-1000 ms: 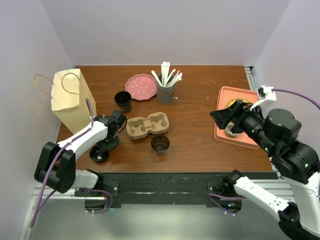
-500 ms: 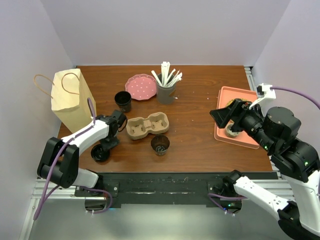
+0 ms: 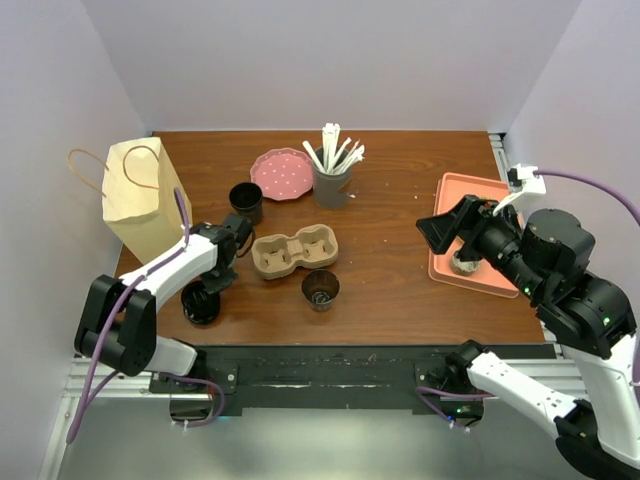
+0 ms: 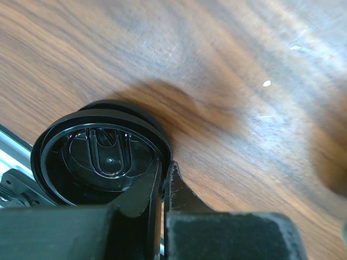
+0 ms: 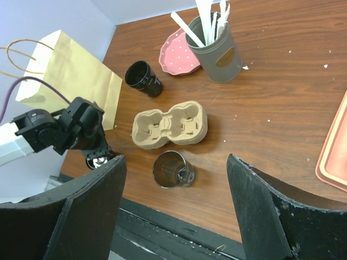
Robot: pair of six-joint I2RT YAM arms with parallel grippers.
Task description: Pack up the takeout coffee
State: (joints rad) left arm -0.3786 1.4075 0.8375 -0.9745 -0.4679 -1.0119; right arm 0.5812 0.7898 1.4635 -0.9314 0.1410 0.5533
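Seen from above, the takeout coffee stands upright near the front edge of the table, just in front of the cardboard carrier. It lies to the right of the left pincer, which is low at the front-left corner, pressed together on the rim of a loose lid. The right pincer hangs high near the orange tray with its fingers spread, well apart from the cup. The left arm is the nearer one, but it is occupied. There is bare wood on both sides of the cup, and a paper bag stands at the far left.

The left wrist view shows the fingertips nearly closed with the lid's rim between them, and the table's edge close by. The coffee is out of this view.

From the right wrist, the coffee sits between the spread fingers, far below. Its long axis is vertical, the carrier is just behind it and the near edge is close. I judge a sideways grasp from its open right flank the easiest approach.
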